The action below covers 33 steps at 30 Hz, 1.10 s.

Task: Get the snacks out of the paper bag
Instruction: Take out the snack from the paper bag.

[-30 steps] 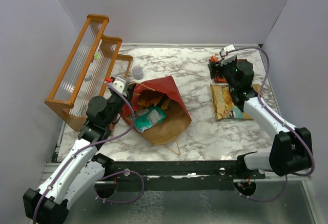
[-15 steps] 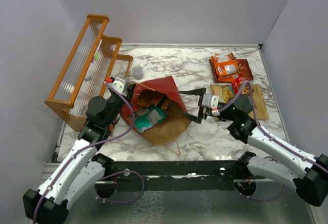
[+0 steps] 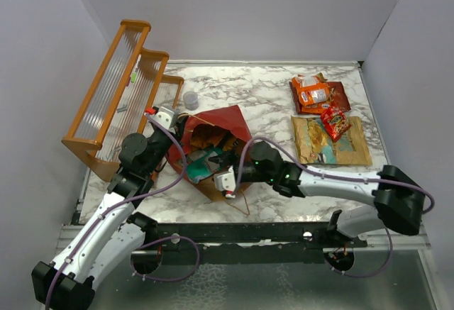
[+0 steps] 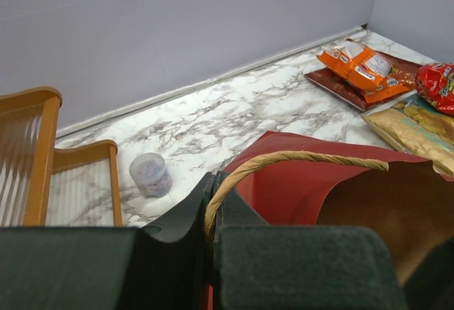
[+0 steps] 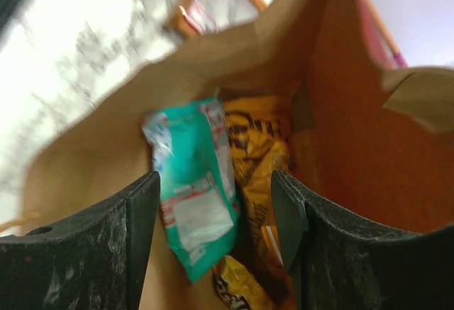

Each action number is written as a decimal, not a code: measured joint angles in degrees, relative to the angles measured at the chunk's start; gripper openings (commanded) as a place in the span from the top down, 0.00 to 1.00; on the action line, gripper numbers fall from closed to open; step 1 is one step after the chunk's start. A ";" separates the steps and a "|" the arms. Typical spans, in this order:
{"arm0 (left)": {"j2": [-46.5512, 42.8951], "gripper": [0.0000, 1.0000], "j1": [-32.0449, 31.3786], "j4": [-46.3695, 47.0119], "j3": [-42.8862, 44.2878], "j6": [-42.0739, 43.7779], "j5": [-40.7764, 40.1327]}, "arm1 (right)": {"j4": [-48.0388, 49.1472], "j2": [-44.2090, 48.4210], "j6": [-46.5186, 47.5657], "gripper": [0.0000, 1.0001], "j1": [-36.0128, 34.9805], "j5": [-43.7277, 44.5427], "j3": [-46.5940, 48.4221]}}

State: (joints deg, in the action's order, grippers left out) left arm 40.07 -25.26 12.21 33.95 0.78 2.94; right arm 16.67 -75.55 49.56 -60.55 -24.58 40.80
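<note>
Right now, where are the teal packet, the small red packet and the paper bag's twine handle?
teal packet (image 5: pixel 190 182): right wrist view, middle of its face.
small red packet (image 3: pixel 334 122): top external view, its centre.
twine handle (image 4: pixel 298 155): left wrist view, top of its arch.
</note>
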 measured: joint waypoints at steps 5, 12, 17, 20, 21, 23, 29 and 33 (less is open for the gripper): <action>-0.02 1.00 0.00 -0.15 0.00 0.00 0.00 | 0.76 -11.72 5.70 0.37 -1.92 12.90 5.31; -0.09 1.00 0.00 -0.26 0.00 0.00 0.00 | 4.48 -24.33 11.63 0.36 -2.12 30.51 10.80; -0.11 1.00 0.00 -0.26 0.00 0.00 0.00 | 6.10 -27.41 13.46 0.37 -1.95 36.15 12.79; -0.15 1.00 0.00 -0.26 0.00 0.00 0.00 | 7.39 -30.03 14.16 0.38 -1.44 38.75 14.84; -0.17 1.00 0.00 -0.28 0.00 0.00 -0.02 | 7.67 -30.82 14.29 0.39 -1.22 39.28 15.34; -0.33 1.00 0.00 -0.28 0.00 0.00 0.00 | 8.22 -32.26 14.56 0.40 -0.85 40.17 15.67; -0.55 1.00 0.00 -0.26 0.00 0.00 -0.02 | 8.59 -35.74 15.41 0.49 0.59 42.05 17.81; -0.55 1.00 0.00 -0.26 0.00 0.00 0.00 | 9.03 -36.22 15.74 0.62 1.20 42.53 18.32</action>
State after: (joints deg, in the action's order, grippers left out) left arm 39.53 -25.26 11.94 33.95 0.78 2.94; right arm 25.69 -111.77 65.30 -59.35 17.96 59.11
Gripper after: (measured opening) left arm 0.013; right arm 0.483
